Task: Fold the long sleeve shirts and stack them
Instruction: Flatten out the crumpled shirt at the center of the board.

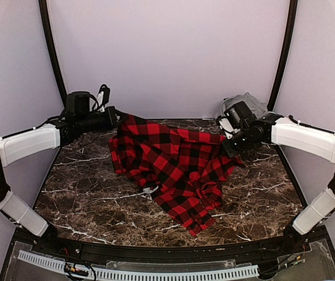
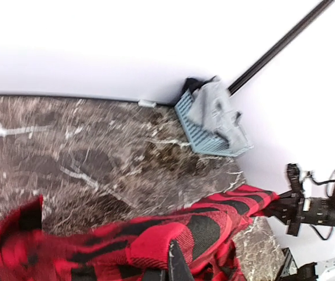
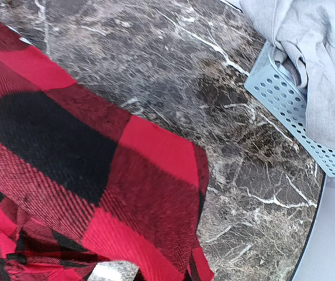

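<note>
The red-and-black checked long sleeve shirt (image 1: 173, 161) is unfolded and held up by its top edge between both grippers, and its lower part drapes crumpled onto the marble table (image 1: 85, 193). My left gripper (image 1: 113, 120) is shut on its left upper corner. My right gripper (image 1: 230, 144) is shut on its right upper corner. In the left wrist view the cloth (image 2: 155, 237) bunches over the fingers (image 2: 179, 266). In the right wrist view the cloth (image 3: 85, 164) hides the fingers. The light grey shirt (image 1: 246, 103) lies heaped in the basket.
The pale blue slatted basket (image 2: 205, 140) stands at the back right corner against the wall and also shows in the right wrist view (image 3: 290, 111), with the grey shirt (image 3: 313, 52) spilling over its rim. A white slotted strip (image 1: 144, 272) runs along the near edge.
</note>
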Controlling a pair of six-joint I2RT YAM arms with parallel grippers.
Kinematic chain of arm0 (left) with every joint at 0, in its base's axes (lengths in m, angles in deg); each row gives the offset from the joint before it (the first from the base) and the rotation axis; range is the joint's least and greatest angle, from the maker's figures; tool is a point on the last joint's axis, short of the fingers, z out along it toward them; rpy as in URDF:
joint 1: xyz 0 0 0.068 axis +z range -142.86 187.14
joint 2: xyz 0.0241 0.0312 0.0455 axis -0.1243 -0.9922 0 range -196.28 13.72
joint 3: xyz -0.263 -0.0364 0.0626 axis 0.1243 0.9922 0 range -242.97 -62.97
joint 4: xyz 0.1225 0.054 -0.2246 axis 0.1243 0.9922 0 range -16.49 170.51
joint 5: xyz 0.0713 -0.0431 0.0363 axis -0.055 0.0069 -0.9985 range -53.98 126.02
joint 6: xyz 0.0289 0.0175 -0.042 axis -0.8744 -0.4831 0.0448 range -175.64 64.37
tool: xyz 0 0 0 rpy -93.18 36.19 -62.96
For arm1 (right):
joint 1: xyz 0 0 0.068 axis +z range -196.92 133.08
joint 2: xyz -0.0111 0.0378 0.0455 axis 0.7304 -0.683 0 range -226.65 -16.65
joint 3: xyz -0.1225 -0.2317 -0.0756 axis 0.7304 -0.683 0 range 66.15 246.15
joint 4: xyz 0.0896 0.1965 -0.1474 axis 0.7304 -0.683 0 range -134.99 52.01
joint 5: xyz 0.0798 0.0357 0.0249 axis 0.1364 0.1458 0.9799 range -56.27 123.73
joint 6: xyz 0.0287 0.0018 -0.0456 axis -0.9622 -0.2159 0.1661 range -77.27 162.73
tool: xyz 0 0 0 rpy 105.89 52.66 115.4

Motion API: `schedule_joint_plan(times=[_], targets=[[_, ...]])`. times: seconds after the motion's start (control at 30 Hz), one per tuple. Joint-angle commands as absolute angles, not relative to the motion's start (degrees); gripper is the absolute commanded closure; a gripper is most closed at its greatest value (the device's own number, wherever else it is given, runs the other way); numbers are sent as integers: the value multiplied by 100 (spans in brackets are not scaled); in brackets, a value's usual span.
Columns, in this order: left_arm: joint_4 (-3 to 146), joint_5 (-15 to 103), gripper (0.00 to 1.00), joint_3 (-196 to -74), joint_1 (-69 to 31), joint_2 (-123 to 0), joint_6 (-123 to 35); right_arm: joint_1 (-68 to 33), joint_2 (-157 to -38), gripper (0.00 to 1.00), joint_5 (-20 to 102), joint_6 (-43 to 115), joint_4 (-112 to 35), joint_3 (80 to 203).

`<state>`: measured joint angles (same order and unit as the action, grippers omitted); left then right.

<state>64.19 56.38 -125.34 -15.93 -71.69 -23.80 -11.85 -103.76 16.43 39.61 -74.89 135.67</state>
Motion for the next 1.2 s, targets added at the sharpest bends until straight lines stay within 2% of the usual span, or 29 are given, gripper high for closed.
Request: schedule_joint_plan(times=[0.0,0.43,0.83,1.17], targets=[[7252,5654,100,-12715,-1410,-6776,-2826,-1214,-10128,100,2123,4020,-7222,13339],[7567,5783,100,-12522,-1351,-6490,-3058,-1178,-10468,100,2505,3723,-6053,12321],[7514,5656,100,-12698,-1309,-6731,-2997,-1176,-10627,79,2123,3738,-5728,12040],[7535,5722,100,-12931,-1253,-6915,-2964,-1175,-10675,72,1755,3626,-5295,11637]])
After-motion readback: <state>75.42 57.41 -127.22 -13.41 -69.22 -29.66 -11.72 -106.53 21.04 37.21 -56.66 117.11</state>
